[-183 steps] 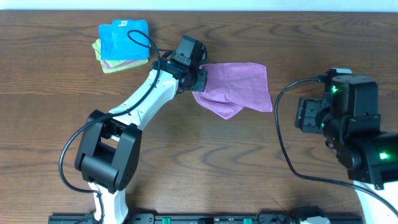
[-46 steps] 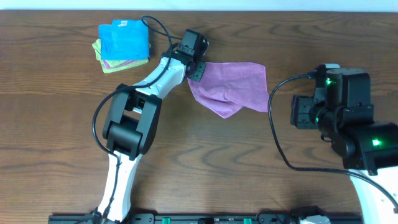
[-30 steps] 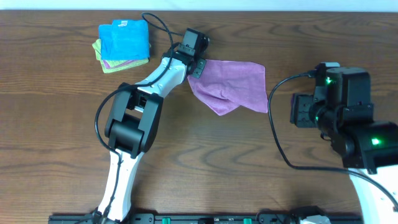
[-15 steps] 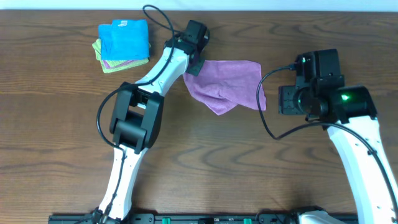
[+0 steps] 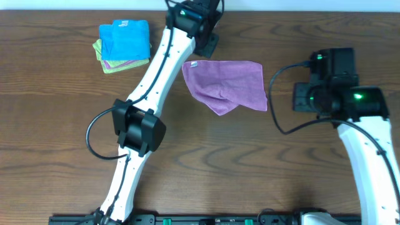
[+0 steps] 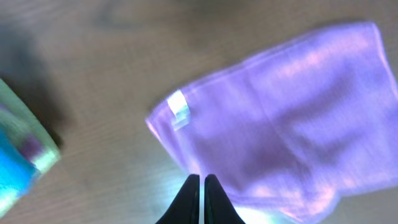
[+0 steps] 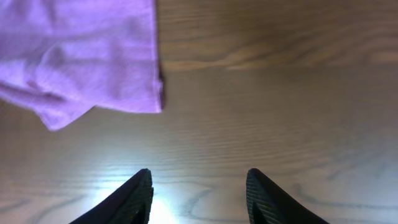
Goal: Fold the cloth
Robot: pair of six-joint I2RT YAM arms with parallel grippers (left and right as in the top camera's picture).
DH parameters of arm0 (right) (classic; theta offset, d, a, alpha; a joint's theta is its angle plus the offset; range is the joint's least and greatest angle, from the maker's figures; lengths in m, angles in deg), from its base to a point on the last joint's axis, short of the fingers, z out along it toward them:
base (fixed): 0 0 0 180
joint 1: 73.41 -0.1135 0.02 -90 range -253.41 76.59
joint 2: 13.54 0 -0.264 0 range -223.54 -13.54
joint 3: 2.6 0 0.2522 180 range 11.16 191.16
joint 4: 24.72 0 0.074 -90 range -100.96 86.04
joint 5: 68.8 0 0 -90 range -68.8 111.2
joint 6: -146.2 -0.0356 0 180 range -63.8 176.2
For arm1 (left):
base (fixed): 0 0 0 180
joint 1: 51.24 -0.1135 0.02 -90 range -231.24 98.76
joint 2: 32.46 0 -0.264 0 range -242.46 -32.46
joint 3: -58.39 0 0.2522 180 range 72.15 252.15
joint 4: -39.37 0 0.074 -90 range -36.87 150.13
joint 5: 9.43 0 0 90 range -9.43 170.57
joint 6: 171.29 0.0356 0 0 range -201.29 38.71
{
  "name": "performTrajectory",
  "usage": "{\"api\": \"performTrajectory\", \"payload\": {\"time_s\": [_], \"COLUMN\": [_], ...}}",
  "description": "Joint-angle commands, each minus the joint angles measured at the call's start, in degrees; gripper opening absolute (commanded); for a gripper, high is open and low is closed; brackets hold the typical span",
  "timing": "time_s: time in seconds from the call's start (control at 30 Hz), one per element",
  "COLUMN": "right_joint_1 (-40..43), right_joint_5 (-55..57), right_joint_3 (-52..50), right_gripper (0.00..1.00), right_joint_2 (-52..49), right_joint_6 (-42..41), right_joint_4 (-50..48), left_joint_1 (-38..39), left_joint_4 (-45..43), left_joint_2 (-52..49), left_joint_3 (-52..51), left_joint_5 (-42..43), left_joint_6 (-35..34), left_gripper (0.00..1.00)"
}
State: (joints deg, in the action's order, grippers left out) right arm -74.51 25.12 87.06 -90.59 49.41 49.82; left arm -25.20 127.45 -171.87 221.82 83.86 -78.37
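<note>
One purple cloth (image 5: 225, 84) lying on the wooden tabletop (image 5: 206, 162) between the two arms, toward the far edge, its lower part bunched into a doubled point. Small white label (image 6: 179, 109) sewn at the upper left corner, seen largest from the left wrist but blurred there, no writing legible. Same label only a pale fleck from overhead. Stack of folded cloths (image 5: 123, 45) well apart to the left, blue on top with a tiny tag of its own, print too small to read, green and lilac edges beneath. Left pincer (image 6: 202, 198) hanging over the cloth's edge in its wrist view, fingers pressed together with nothing between them. Blurred corner of the stack at that view's left edge, blue and green. Right pincer (image 7: 199, 190) over bare wood, fingers partly open and empty. Only the cloth's right edge and folded tip in the right wrist view, label and stack outside it.
</note>
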Motion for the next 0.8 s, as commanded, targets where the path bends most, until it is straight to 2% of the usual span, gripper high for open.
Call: {"api": "performTrajectory", "payload": {"time_s": [0.0, 0.1, 0.2, 0.47, 0.67, 0.77], "right_joint_1": [5.35, 10.78, 12.72, 12.83, 12.81, 12.81], "right_joint_5": [-3.56, -10.08, -11.15, -11.61, -11.45, -11.5], "right_joint_3": [-0.09, -0.22, -1.44, -5.27, -5.27, -5.27], "right_gripper": [0.54, 0.56, 0.56, 0.62, 0.69, 0.69], "right_joint_2": [3.96, 6.25, 7.23, 11.61, 15.67, 16.87], "right_joint_6": [-0.37, 1.95, 2.19, 2.75, 3.28, 3.52], "right_joint_4": [0.31, 0.87, 0.87, -0.98, -0.76, -0.5], "left_joint_1": [-0.72, 0.44, 2.05, 4.9, 6.01, 6.29], "left_joint_4": [4.42, 8.72, 11.19, 17.0, 21.27, 22.47], "left_joint_2": [2.71, 4.87, 6.51, 13.97, 24.13, 27.06], "left_joint_3": [1.33, 1.33, 1.33, 1.33, 1.29, -0.48], "left_joint_5": [9.73, 11.52, 11.52, 13.27, 7.19, 8.11], "left_joint_6": [-1.88, -1.57, -1.16, 0.96, 1.16, 0.81], "left_gripper": [0.06, 0.06, 0.06, 0.06, 0.06, 0.06]}}
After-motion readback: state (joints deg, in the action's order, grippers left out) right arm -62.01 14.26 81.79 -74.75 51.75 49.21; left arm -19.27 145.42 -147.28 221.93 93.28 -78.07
